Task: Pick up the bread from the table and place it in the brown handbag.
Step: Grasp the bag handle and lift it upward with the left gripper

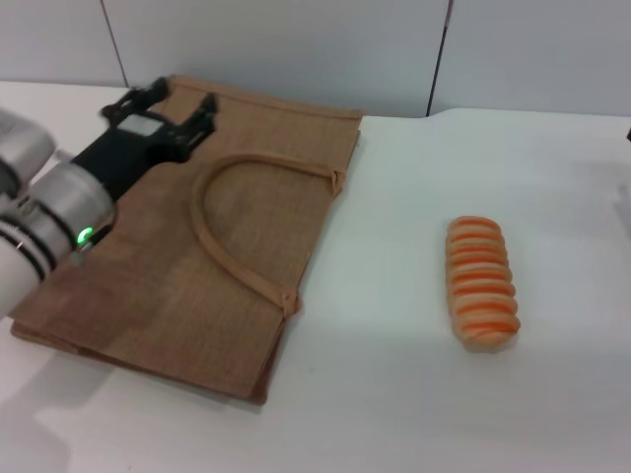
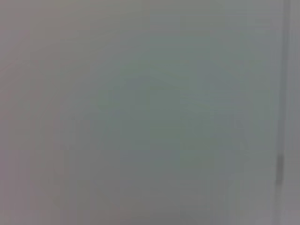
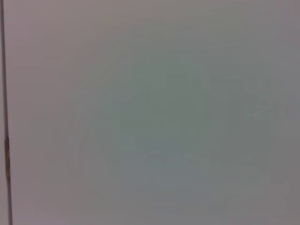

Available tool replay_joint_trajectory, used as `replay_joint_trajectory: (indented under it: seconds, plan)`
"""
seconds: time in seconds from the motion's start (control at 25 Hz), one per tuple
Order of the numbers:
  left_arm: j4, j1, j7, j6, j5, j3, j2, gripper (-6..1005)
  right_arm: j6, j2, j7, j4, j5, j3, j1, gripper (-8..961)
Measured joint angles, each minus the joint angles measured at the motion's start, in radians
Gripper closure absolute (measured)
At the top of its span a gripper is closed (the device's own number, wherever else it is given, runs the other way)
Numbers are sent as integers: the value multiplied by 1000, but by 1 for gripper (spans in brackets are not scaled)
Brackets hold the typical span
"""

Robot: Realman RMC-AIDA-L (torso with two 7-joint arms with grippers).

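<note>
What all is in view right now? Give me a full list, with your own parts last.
bread: one, pale tan with orange grooves, lying on the table to the robot's right of the bag.
brown handbag: one, tan-brown woven, lying flat on the table's left side, handle loop on top.
table: one, white.
wall: grey panels behind the table.
left gripper: one, black, open, over the bag's far left corner.
right gripper: not in view.

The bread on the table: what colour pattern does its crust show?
The bread is pale tan, striped with orange grooves; seen best in the head view.
</note>
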Motion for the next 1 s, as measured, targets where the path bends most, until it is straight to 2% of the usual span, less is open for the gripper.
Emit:
replay_joint_trajectory:
  seconds: [0.24,0.4,0.48,0.56,0.72,0.8,0.84,1.0]
  plan:
    - [11,-97,-114,44,129,33,23,295,2,0,0,0,-2,0,-1,168]
    - [95,-114,-206,143,220,33,35,305,21,-1,0,0,-3,0,0,168]
    - [161,-102,-237,226,265,33,36,310,24,-2,0,0,-4,0,1,168]
    - [270,-66,-255,332,324,30,27,315,25,-2,0,0,-4,0,1,168]
    - [532,57,-262,563,401,31,-11,325,26,-2,0,0,-3,0,2,167]
    - [643,105,-275,670,423,55,-18,330,26,-2,0,0,-2,0,5,167]
    - [722,133,-316,761,432,105,-16,332,26,-2,0,0,-2,0,5,167]
    - [751,140,-379,804,467,134,-12,342,40,-2,0,0,-2,0,6,167]
